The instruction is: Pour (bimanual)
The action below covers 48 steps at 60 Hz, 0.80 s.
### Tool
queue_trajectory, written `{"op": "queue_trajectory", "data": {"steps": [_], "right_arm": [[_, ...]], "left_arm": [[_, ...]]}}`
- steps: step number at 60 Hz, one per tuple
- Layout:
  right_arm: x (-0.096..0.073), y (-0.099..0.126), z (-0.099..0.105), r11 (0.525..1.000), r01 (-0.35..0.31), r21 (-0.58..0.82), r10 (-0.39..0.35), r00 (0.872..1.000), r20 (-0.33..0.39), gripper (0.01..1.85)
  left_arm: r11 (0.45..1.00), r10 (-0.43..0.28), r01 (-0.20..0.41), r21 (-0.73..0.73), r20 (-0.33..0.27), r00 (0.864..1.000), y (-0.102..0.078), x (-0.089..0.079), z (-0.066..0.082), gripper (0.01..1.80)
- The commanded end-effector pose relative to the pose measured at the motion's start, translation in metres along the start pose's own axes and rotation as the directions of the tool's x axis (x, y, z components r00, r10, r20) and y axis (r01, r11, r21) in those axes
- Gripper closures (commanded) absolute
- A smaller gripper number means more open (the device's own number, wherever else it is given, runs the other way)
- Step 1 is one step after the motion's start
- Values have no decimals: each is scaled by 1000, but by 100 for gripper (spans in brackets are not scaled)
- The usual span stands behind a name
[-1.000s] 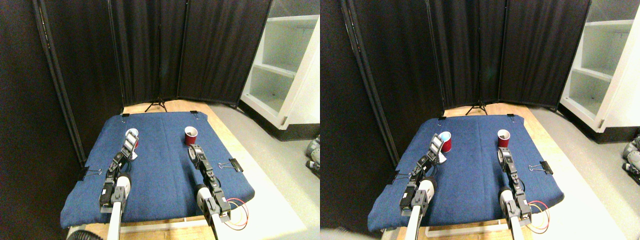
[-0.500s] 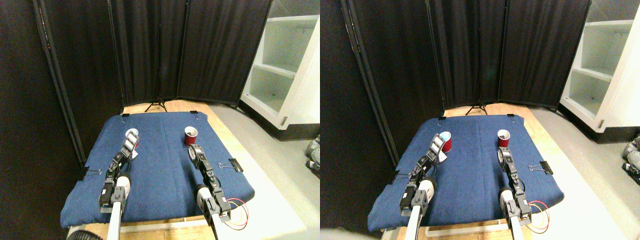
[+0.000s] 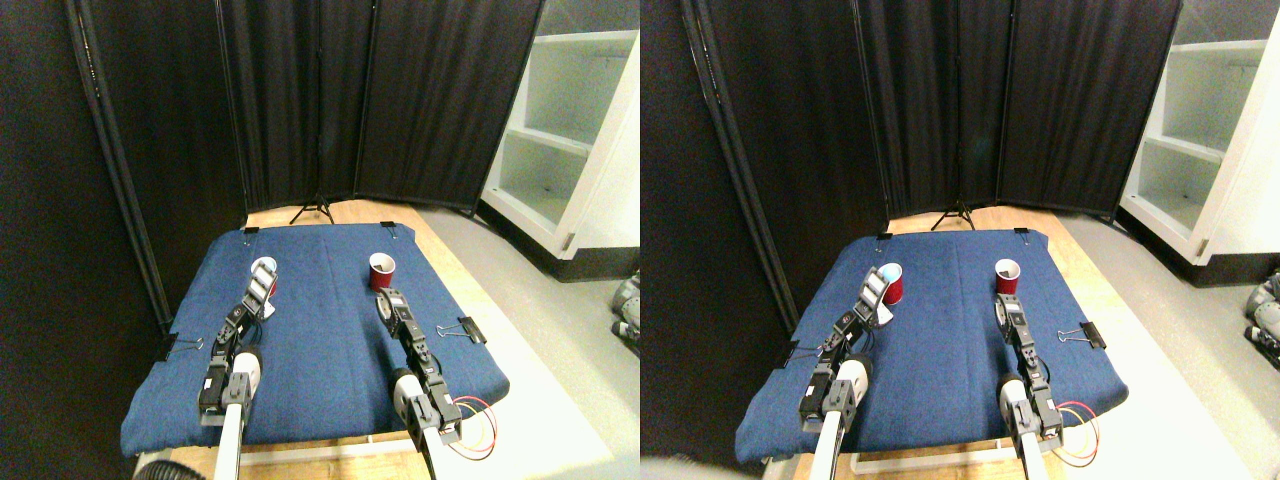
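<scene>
We see two red cups on the blue cloth [image 3: 320, 340]: left cup [image 3: 266, 272] mid-left of frame, right cup [image 3: 381, 271] near centre. Our left hand [image 3: 260, 288] overlaps the left cup, right hand [image 3: 389, 301] sits just below the right cup. Can't tell either hand's opening or grip.

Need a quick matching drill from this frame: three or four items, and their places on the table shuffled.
Items:
1. left red cup
2. right red cup
3. binder clip
4. tripod base

Places:
A. right edge of the blue cloth
B. wooden table behind the cloth, by the curtain
C. just beyond the right end effector
D. at the tip of the left end effector

Pairs: 1-D, 2-C, 3-A, 4-B
</scene>
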<state>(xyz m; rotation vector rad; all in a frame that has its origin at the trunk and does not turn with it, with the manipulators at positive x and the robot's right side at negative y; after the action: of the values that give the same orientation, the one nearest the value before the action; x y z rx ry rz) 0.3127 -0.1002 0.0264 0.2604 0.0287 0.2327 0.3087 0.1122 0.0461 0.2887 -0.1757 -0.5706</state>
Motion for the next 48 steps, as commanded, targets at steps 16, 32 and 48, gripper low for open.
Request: {"op": "queue_trajectory", "data": {"steps": [16,32,48], "right_arm": [[-2,7,6,1000,10,-4,-10,999,33,176],[-2,7,5,1000,7,6,-7,999,34,175],[-3,6,6,1000,11,-6,-10,999,32,174]], "left_arm": [[970,-212,198,142,87,973,4,3,0,120],[970,-218,211,119,48,975,11,0,-6,52],[983,-71,78,164,-48,996,3,4,-9,1]]}}
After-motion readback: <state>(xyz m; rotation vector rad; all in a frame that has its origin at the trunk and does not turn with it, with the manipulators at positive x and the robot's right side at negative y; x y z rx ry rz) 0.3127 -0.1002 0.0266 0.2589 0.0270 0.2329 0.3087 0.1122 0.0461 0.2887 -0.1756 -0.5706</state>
